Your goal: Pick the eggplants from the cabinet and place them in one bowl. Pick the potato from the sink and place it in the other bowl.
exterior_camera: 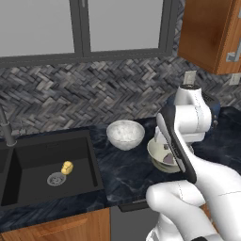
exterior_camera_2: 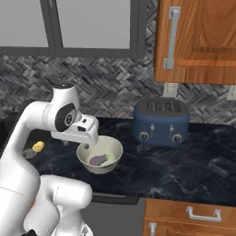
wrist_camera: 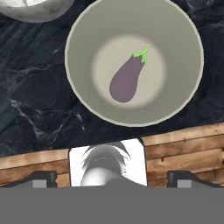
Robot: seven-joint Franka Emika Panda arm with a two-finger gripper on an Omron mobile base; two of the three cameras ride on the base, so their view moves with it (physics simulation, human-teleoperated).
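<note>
purple eggplant [wrist_camera: 127, 80] lies in the cream bowl [wrist_camera: 87, 100] on the black marble counter [exterior_camera_2: 184, 161]. gripper [wrist_camera: 112, 181] hovers above it, jaws wide apart, holding nothing. yellow potato [exterior_camera: 67, 167] sits in the black sink [exterior_camera: 28, 162] by the drain.

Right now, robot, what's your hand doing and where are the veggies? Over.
Hand open, empty, above the pale cream round bowl. One purple eggplant with green stem lies inside it. Small yellow potato sits in the black sink. Nothing blocking.
</note>
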